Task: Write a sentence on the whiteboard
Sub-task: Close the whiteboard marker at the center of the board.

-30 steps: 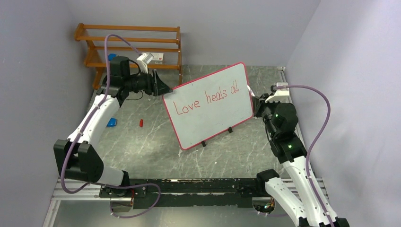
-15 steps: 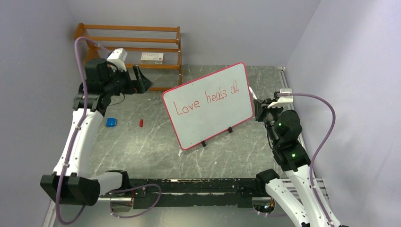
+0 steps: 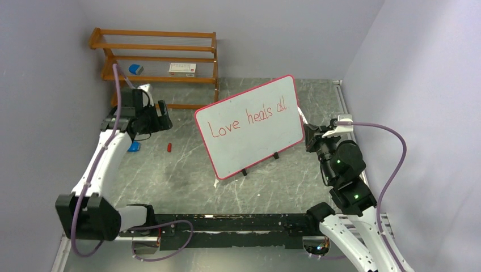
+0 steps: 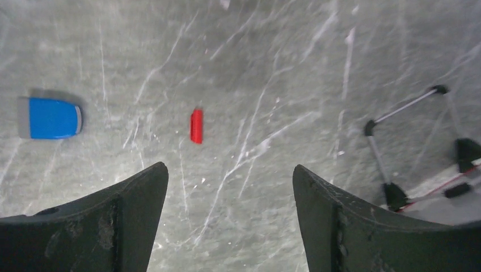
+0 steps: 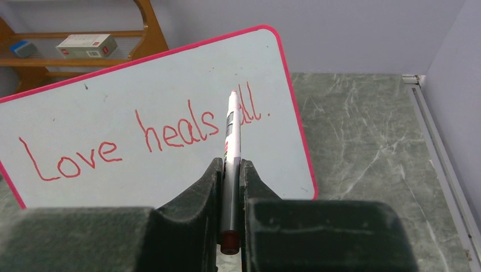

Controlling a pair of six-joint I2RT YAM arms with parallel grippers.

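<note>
Currently, right gripper: pinches shut on a marker, barrel running straight out between the fingers. Tip sits by the word "all" on the whiteboard; touching or just short, cannot tell.

Meanwhile, left gripper: stands spread wide, holds nothing, hangs above the table at centre-left of the overhead frame. Beneath it: red cap at centre-left of the wrist view, blue eraser at far left, the two apart.

Whiteboard: stands tilted on black feet, overhead frame centre. On it, the sentence: reads "Love heals all." in red, across the upper half.
</note>
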